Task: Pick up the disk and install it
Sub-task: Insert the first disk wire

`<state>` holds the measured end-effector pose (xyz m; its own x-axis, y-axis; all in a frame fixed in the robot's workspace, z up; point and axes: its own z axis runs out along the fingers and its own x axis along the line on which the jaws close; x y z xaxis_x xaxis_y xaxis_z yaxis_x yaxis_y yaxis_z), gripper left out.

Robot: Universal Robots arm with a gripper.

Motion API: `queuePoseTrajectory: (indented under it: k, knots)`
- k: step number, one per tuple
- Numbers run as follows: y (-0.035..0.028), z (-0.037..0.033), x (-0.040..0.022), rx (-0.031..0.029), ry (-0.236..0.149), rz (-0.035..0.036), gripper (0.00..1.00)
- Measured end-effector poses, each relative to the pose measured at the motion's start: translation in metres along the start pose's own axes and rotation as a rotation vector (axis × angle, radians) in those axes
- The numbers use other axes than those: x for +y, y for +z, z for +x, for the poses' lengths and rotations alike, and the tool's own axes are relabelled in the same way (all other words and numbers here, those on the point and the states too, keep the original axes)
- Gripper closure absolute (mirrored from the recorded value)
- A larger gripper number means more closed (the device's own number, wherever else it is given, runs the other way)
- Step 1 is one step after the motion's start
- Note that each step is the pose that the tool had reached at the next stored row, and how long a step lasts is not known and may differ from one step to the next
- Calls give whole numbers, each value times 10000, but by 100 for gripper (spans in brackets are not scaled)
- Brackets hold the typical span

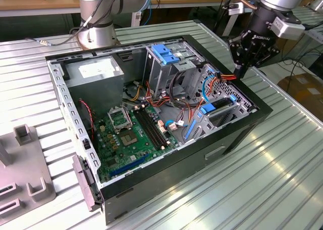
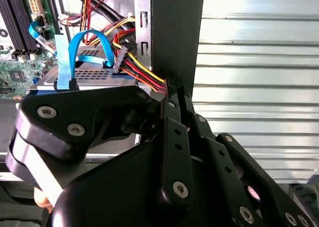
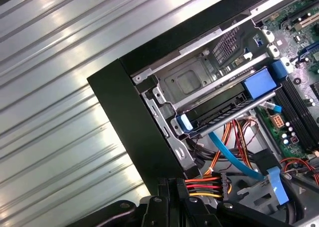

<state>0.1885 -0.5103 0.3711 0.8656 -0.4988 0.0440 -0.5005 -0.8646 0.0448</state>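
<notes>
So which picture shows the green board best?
The exterior view: most of the board lies open in the case. In both wrist views a corner of it peeks in beside cables.

Open computer case [image 1: 151, 189] on bench [image 1: 262, 179]. Power-supply box [image 1: 96, 71] in far corner toward the exterior view's left, drive cage [image 1: 164, 63] beside it, motherboard [image 1: 131, 134] on case floor. Disk [image 1: 222, 105] in bay along wall on the exterior view's right. Gripper [image 1: 240, 71] above that wall, gripping cable bundle [image 1: 224, 77].

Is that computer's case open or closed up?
Open: the computer case has no side cover, so its green motherboard and cables are exposed.
</notes>
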Motion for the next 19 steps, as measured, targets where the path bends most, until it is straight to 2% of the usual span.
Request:
queuePoseTrajectory:
  k: [5,8,19]
  knots:
    - [1,-19,11,-9,207,-10,83]
    - [1,-78,45,-19,420,-19,83]
    - [1,-179,104,-36,786,-35,83]
